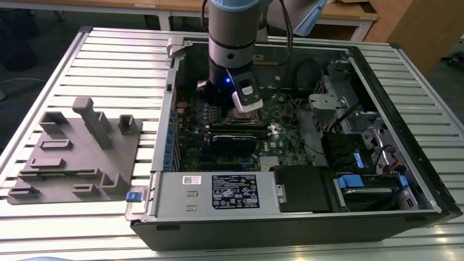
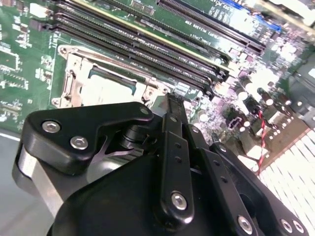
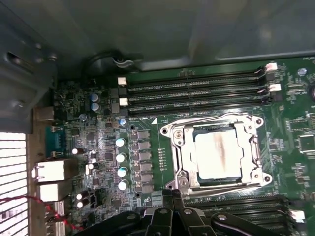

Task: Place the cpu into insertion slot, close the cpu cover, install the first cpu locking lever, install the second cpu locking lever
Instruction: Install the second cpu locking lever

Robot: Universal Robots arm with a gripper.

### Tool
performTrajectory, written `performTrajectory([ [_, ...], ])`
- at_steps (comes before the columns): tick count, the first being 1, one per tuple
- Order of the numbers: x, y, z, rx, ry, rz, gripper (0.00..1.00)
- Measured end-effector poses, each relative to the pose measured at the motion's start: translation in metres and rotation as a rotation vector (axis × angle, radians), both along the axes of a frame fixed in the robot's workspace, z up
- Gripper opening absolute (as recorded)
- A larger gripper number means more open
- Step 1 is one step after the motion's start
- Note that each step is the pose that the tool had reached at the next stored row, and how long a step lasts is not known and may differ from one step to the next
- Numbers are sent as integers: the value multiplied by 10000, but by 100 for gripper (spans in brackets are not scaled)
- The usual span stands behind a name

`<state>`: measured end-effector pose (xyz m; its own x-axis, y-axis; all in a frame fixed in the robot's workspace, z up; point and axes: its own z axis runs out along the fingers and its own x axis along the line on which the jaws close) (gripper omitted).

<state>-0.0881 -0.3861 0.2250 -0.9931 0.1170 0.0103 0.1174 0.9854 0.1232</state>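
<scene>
- So the cpu [image 3: 219, 153] is already sitting in the slot [image 3: 187, 164], and the cover [image 3: 214, 125] looks folded down around it, silver frame all round.
- Handling guess: chip is light, stiff and fragile underneath, best left alone. Cover is thin springy metal. The levers look like thin stiff wire, so push near the free end.
- End effector [image 2: 170, 105] hovers just beside the socket edge, fingers pressed together, holding nothing.
- Tight spot: memory slots [image 3: 197, 91] right beside the socket, capacitors [image 3: 120, 157] on the other side, and the case wall [image 1: 165, 125] boxes the arm in.
</scene>
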Motion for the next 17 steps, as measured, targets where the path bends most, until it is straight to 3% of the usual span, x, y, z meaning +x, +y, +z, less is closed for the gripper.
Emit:
performTrajectory([
  [3, 0, 0, 44, 1, -1, 0, 11],
  [17, 27, 17, 47, 1, -1, 0, 11],
])
